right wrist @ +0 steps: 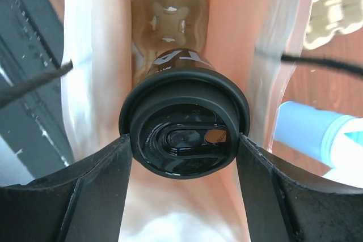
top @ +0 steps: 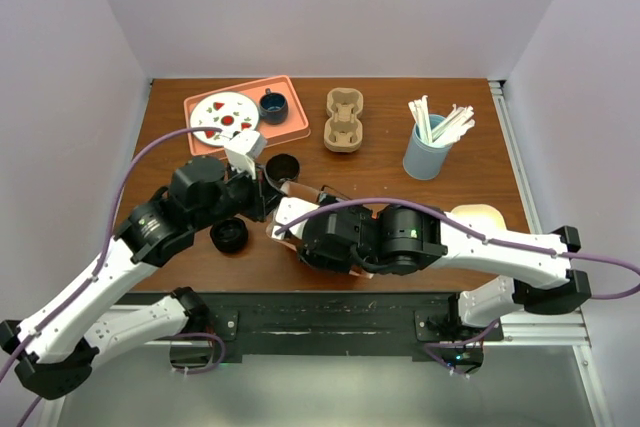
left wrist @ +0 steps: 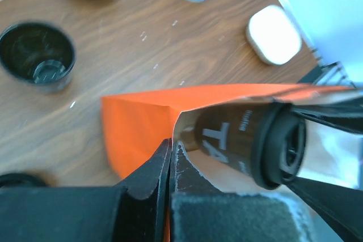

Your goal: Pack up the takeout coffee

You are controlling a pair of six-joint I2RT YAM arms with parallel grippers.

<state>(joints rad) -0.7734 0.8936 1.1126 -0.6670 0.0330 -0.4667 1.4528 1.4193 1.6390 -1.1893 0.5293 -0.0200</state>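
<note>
The takeout coffee [right wrist: 184,134], a dark cup with a black sip lid, is held tilted, lid up, inside the mouth of an orange paper bag [left wrist: 139,126]. My right gripper [right wrist: 184,140] is shut on it, one finger against each side of the lid. A beige cup carrier [right wrist: 167,18] sits at the bag's far end. In the left wrist view the cup [left wrist: 238,137] shows past the bag's rim. My left gripper [left wrist: 170,157] is shut on that rim's edge. From above, both wrists meet over the bag [top: 285,219] at the table's near middle.
An open dark cup [top: 283,166] and a loose black lid [top: 229,236] stand beside the left arm. At the back are a pink tray [top: 295,132] with a plate and a blue cup, a second carrier [top: 345,119], and a blue stick holder [top: 428,152]. A white pad [top: 478,217] lies right.
</note>
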